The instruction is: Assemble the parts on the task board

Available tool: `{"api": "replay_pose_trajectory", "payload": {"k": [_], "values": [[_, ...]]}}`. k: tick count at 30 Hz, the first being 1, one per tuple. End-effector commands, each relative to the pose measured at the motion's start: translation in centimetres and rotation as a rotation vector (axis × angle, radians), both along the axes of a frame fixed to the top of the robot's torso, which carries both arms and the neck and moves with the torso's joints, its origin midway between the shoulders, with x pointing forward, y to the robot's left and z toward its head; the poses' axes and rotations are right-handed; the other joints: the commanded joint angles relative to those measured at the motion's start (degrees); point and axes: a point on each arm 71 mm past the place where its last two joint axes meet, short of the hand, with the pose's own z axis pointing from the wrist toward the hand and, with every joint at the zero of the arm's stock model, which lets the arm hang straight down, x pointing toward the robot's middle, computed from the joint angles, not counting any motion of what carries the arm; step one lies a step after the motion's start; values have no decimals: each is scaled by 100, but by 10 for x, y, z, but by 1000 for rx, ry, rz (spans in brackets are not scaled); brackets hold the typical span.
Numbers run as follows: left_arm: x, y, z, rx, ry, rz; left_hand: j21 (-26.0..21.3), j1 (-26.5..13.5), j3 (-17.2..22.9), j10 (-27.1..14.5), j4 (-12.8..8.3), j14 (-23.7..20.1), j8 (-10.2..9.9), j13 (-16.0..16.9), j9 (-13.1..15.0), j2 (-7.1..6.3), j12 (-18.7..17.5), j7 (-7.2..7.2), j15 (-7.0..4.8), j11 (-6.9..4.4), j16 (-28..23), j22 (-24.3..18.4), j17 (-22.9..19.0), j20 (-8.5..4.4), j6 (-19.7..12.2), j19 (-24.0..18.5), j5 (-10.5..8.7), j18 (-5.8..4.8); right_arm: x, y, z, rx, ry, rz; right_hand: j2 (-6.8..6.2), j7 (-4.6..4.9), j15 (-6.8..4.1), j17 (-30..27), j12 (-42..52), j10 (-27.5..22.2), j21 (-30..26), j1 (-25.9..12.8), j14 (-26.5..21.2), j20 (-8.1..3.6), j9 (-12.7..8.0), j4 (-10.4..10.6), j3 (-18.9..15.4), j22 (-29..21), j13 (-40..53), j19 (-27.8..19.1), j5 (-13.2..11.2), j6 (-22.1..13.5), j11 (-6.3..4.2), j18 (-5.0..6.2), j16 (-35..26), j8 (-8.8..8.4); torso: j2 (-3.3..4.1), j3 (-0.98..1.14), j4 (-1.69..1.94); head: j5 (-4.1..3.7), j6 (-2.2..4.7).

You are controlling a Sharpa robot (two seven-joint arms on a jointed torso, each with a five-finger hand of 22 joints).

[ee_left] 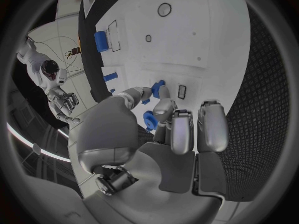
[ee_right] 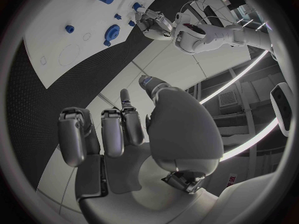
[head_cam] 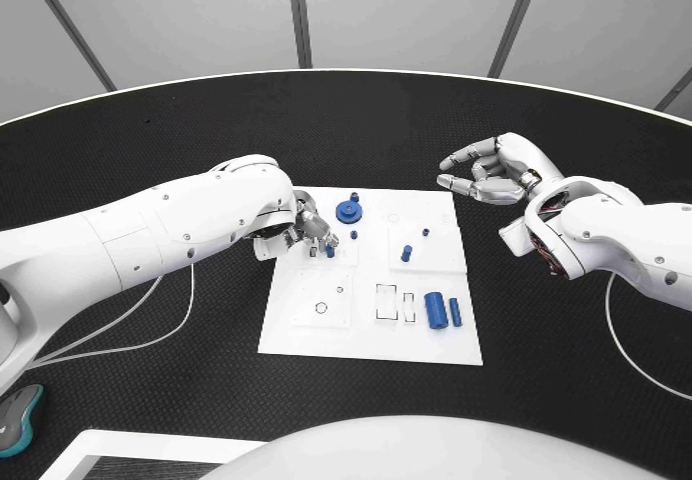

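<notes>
Task board (head_cam: 433,340) at table centre. A small blue part (head_cam: 329,251) stands near its far-left corner, just below the left hand (head_cam: 306,232); a blue gear (head_cam: 348,211) lies just beyond. Two blue cylinders (head_cam: 443,310) rest near-right on the board. Right hand (head_cam: 488,170), fingers curled and holding nothing, hovers off the far-right corner.

Worktop (head_cam: 159,140): black, finely textured, with a curved far edge.
Task board (head_cam: 310,340): white rectangular plate lying flat near the middle of the worktop, long side running away from the robot.
Cables: a thin white cable (head_cam: 116,335) lies looped on the worktop left of the board; another (head_cam: 623,335) curves over it on the right.
Near left corner: a teal and grey object (head_cam: 18,420) at the picture's edge; whether it rests on the worktop cannot be told.
</notes>
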Motion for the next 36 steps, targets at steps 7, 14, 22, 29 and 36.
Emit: {"api": "replay_pose_trajectory", "payload": {"k": [7, 14, 22, 29, 36], "values": [[0, 0, 0, 4, 3, 0, -41, -67, -112, -43, 73, 468, -39, -25, -14, -8, -49, 47, 11, 4, -27, 0, 893, -31, 18, 21, -59, -67, 0, 0, 0, 0, 0, 0, 32, -4, -37, 792, -12, 10, -25, -5, 432, -36, 6, 29, 4, 745, 798, 220, 22, -23, -20, 119, -25, 36, -1, 1, 1, -3, -4], [0, -1, 0, 4, 4, -1, -45, -76, -160, -63, 117, 468, -54, -55, -19, -20, -73, 54, 13, 8, -28, -5, 892, -29, 10, 19, -69, -66, 0, 0, 0, 0, 0, 0, 29, -4, -37, 778, -18, 6, -31, -8, 429, -36, 6, 31, 2, 734, 794, 215, 22, -26, -20, 121, -34, 35, -2, -1, 1, -6, -10], [0, -1, 0, 3, 2, 2, -47, -80, -217, -89, 185, 468, -87, -88, -32, -21, -102, 68, 21, 19, -28, -3, 891, -25, -20, 20, -67, -66, 0, 0, 0, 0, 0, -1, 29, -4, -37, 775, -18, 6, -30, -13, 428, -36, 6, 35, 0, 736, 793, 216, 22, -29, -20, 120, -37, 35, -2, 0, -2, -7, -10], [0, -2, -1, 4, 3, 1, -51, -68, -244, -111, 222, 468, -119, -115, -44, -19, -126, 83, 29, 30, -28, -8, 892, -20, -53, 18, -61, -66, 0, 0, 0, 0, 1, 0, 29, -4, -37, 772, -19, 5, -36, -16, 427, -36, 6, 38, -2, 725, 792, 211, 22, -31, -19, 123, -39, 35, -3, 2, -2, -18, -2], [0, -2, -2, 12, 13, -3, -50, -61, -255, -118, 239, 467, -134, -121, -51, -15, -131, 90, 32, 35, -30, -3, 889, -18, -66, 20, -57, -67, 0, 0, 0, 0, 1, 0, 29, -4, -37, 772, -19, 5, -36, -16, 427, -36, 6, 38, -2, 725, 792, 211, 22, -31, -19, 123, -39, 35, -3, 2, -2, -26, -5]]}}
